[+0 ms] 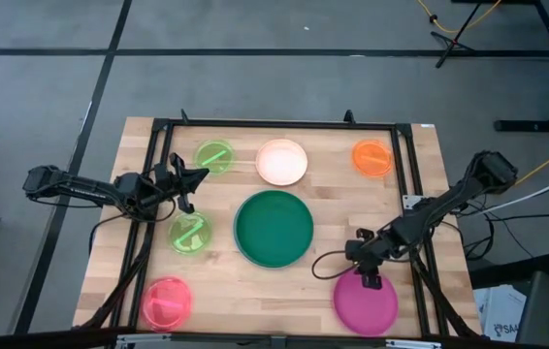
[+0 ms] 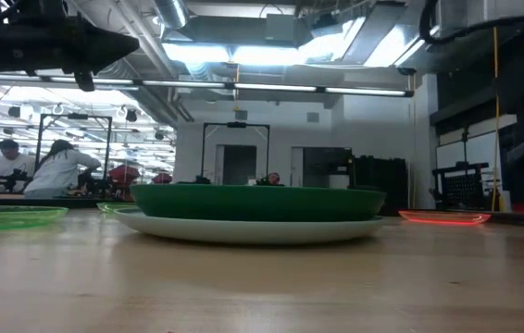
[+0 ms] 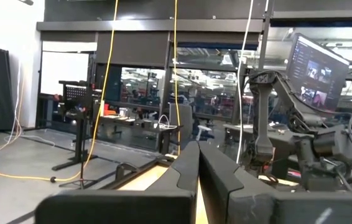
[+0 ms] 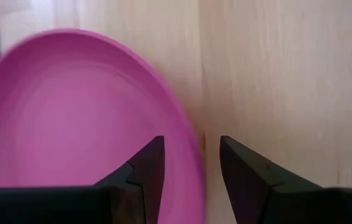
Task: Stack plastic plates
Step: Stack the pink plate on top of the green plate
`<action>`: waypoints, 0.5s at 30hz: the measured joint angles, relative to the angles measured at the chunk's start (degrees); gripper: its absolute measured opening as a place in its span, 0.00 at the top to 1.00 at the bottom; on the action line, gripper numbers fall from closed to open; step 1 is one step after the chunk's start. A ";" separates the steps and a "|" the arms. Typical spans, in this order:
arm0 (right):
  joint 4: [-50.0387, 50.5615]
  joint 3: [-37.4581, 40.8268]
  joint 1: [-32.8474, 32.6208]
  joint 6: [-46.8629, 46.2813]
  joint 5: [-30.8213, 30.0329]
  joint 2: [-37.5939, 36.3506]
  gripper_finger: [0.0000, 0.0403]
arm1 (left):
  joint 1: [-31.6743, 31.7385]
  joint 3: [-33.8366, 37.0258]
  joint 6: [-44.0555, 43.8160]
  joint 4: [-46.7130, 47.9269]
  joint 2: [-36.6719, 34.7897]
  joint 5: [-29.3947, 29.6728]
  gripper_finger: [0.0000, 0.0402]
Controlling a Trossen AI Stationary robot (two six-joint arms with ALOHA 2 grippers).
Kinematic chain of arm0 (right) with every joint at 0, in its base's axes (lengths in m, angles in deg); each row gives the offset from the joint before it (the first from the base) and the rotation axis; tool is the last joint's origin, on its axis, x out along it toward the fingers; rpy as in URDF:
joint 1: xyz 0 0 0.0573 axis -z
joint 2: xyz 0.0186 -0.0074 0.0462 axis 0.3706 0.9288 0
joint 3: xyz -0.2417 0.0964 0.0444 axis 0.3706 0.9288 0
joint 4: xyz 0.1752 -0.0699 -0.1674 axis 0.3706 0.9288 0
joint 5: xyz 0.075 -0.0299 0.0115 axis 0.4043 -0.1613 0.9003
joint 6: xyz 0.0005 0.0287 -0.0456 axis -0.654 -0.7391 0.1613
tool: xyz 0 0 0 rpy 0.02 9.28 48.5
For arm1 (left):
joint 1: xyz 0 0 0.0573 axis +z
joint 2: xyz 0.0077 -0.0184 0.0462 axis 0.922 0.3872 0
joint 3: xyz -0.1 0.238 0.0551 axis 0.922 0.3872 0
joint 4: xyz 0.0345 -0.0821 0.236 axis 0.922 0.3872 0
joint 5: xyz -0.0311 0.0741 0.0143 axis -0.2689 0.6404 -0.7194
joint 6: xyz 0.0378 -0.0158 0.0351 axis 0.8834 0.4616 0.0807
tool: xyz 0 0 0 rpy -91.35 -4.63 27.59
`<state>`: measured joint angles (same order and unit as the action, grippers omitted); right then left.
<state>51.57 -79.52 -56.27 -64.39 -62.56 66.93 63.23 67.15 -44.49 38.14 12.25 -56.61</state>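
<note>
The right hand (image 1: pixel 370 281) is seen low over the near right part of the surface (image 1: pixel 333 199), its fingers (image 4: pixel 148 163) spread to either side of the rim of the magenta plate (image 1: pixel 366 304); in the right wrist view one finger sits inside the rim and the other outside, over bare wood, and nothing is pinched yet. The magenta plate lies flat near the near right corner.

The left hand (image 1: pixel 185 181) is held above the left side, between the two lime plates, with its fingers (image 3: pixel 188 168) pressed together and nothing gripped.

At the centre the dark green plate (image 1: pixel 274 228) is found, and in the low view it is seen resting inside a paler, wider plate (image 2: pixel 253 228) beneath it. Along the far edge, one lime plate (image 1: pixel 215 156), the cream plate (image 1: pixel 281 161) and the orange plate (image 1: pixel 372 157) are laid out well apart. The second lime plate (image 1: pixel 190 233) sits just left of the green one, and the pink plate (image 1: pixel 167 301) lies near the near left corner.

People (image 2: pixel 58 168) are glimpsed in the room beyond the surface.
</note>
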 joint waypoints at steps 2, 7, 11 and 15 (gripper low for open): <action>-0.56 0.01 0.00 0.02 0.65 1.18 0.65 | 0.00 0.00 0.02 0.01 0.02 0.02 0.99; -1.67 0.00 0.00 0.18 2.89 2.95 0.65 | 0.00 0.00 0.26 -0.61 0.02 0.07 0.99; -1.23 0.00 0.02 0.42 2.37 3.16 0.68 | 0.00 0.00 0.26 -0.93 0.02 0.07 0.99; -0.79 0.00 0.02 0.42 2.46 3.16 0.78 | 0.00 0.00 0.28 -0.93 0.02 0.07 0.99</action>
<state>50.78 -79.52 -56.25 -63.98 -60.09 70.09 63.23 67.15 -44.20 37.21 12.27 -56.54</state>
